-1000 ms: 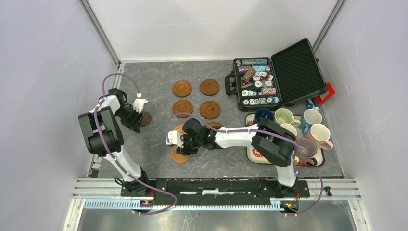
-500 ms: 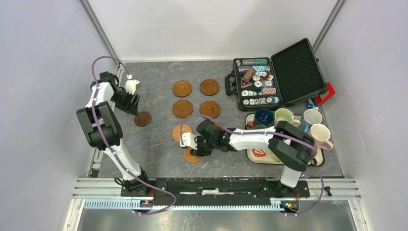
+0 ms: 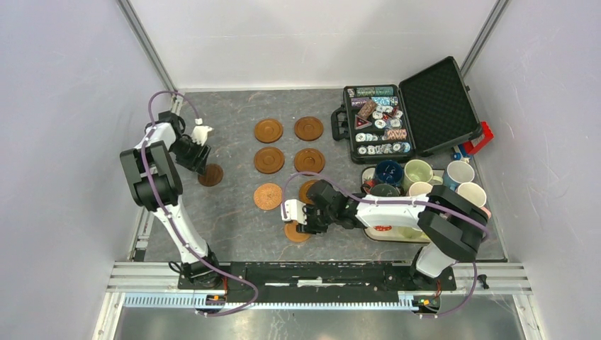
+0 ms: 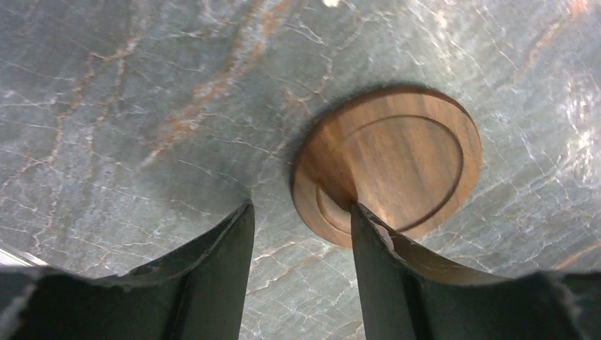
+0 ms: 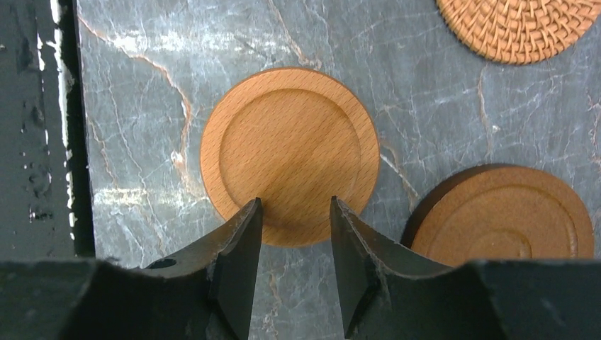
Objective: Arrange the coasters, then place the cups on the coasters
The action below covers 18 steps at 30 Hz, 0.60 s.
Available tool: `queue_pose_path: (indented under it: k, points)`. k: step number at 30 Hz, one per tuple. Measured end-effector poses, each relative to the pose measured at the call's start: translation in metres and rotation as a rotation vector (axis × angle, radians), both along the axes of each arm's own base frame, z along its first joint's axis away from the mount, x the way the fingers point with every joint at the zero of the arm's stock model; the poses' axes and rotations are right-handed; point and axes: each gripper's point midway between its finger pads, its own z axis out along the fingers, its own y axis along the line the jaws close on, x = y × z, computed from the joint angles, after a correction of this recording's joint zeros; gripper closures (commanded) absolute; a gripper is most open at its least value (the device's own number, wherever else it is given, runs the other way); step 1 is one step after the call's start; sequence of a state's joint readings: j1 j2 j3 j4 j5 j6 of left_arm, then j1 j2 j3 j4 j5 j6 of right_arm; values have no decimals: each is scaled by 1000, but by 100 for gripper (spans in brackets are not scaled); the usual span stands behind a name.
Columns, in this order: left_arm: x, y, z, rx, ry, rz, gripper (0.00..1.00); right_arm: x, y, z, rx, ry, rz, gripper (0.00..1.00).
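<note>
Top view, marker: I take the woven coaster (image 3: 268,196) as my reference on the bench (image 3: 234,219).
Top view, coasters: four brown coasters (image 3: 269,160) sit two by two just beyond the woven coaster. The fifth brown coaster (image 3: 310,190) lies just right of it, partly under the right arm. The dark coaster (image 3: 210,175) lies well to its left. The beech coaster (image 3: 296,232) lies to its right and nearer me.
Top view, mugs: the mugs (image 3: 418,171) crowd a tray (image 3: 377,232) far right of the woven coaster, none on a coaster yet.
Top view, tools: I see the left tool (image 3: 200,161) just beyond the dark coaster and the right tool (image 3: 303,222) over the beech coaster.
Left wrist: the left tool (image 4: 299,212) stands partly open with nothing gripped. One finger (image 4: 375,255) overlaps the near rim of the dark coaster (image 4: 397,156); the other is over bare bench (image 4: 142,106).
Right wrist: the right tool (image 5: 295,205) shows a narrow gap, both tips over the near rim of the beech coaster (image 5: 287,142). I cannot tell whether they press on it. The woven coaster (image 5: 521,25) is cut off at the top right, with the fifth brown coaster (image 5: 510,212) below it.
</note>
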State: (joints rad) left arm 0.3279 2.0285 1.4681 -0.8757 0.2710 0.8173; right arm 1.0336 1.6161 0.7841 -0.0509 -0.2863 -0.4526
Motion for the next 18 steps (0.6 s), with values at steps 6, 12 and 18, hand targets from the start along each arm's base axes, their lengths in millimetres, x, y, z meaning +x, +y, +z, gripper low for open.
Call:
queue_pose_path:
  k: [6, 12, 18]
  points:
    - [-27, -10, -1, 13, 7, -74, 50, -3, -14, 0, -21, -7, 5, 54]
    - [-63, -24, -1, 28, 14, -199, 52, -4, -28, 0, -51, -11, 11, 54]
    - [-98, -43, -2, 55, 32, -345, 52, -5, -40, -1, -64, -18, 14, 54]
